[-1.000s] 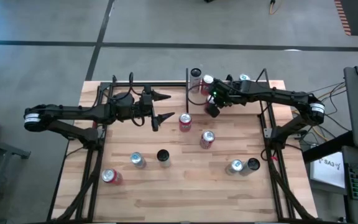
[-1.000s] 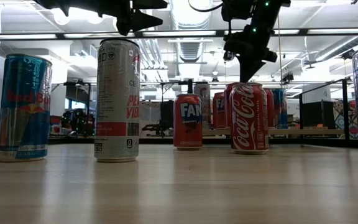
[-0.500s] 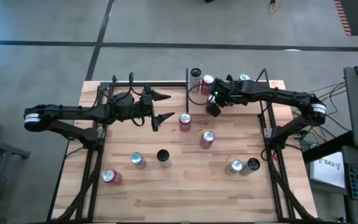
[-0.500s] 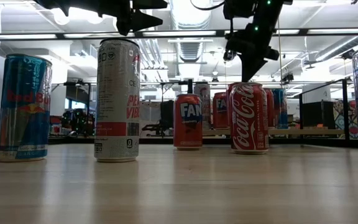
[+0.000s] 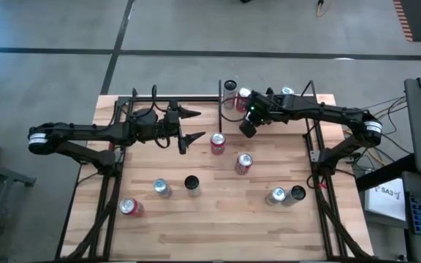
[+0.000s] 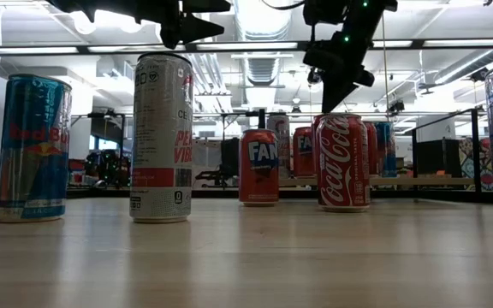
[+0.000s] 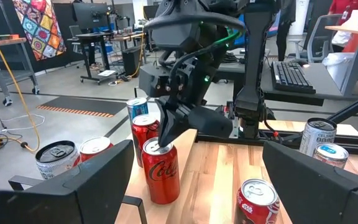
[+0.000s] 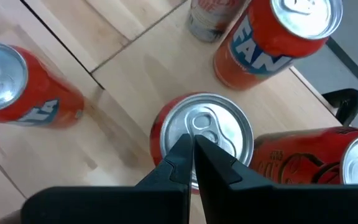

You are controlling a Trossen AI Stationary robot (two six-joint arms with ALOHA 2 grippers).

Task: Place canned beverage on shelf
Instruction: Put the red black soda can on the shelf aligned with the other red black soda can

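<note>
- Right gripper (image 8: 193,144): fingers pinched together, empty, hanging just above the top of a red Coca-Cola can (image 7: 161,172), tips over its pull tab.
- Coca-Cola can: upright on the shelf, red body, black script logo, silver lid. It stands on the shelf (image 7: 27,182), by its front edge.
- Shelf: light-wood board with thin black rods, at the counter's far edge. It carries a red Fanta can (image 8: 277,38), a tall silver can (image 5: 230,89), a blue-topped can (image 7: 137,106) and others.
- Left gripper (image 5: 189,126): fingers spread wide, empty, raised over the counter's far left part, well apart from the Coca-Cola can.
- More cans stand loose on the counter.
</note>
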